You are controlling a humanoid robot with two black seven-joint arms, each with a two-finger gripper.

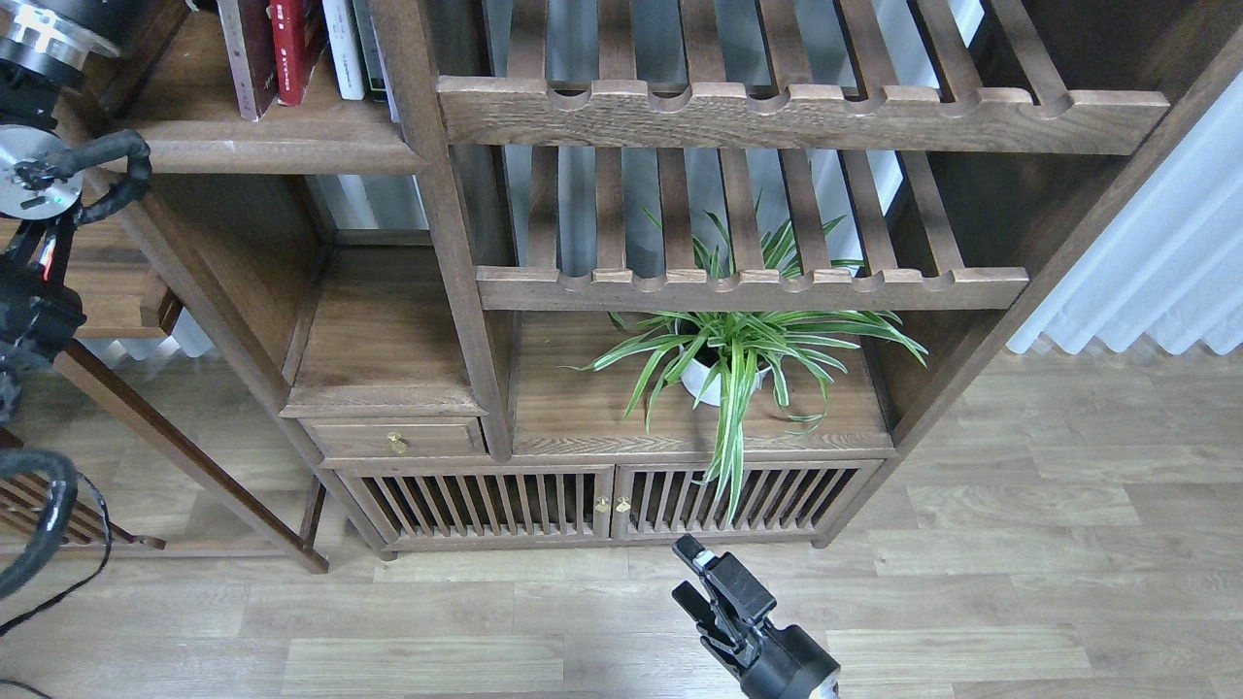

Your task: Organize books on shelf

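The shelf (262, 155) is the solid dark-brown board at the top left. A dark maroon book (248, 49) stands on it almost upright, against a red book (296, 44). Two pale book spines (342, 44) stand to the right of them. No lime-yellow book shows. My left arm (39, 165) rises along the left edge and passes out of the top of the view, so its gripper is hidden. My right gripper (688, 573) hangs low over the floor, in front of the cabinet, open and empty.
Two slatted racks with scalloped rails (796, 112) fill the middle and right of the cabinet. A potted spider plant (723, 359) stands on the lower board. A drawer (393, 439) and slatted doors (602, 505) lie below. White curtains (1165, 252) hang at the right.
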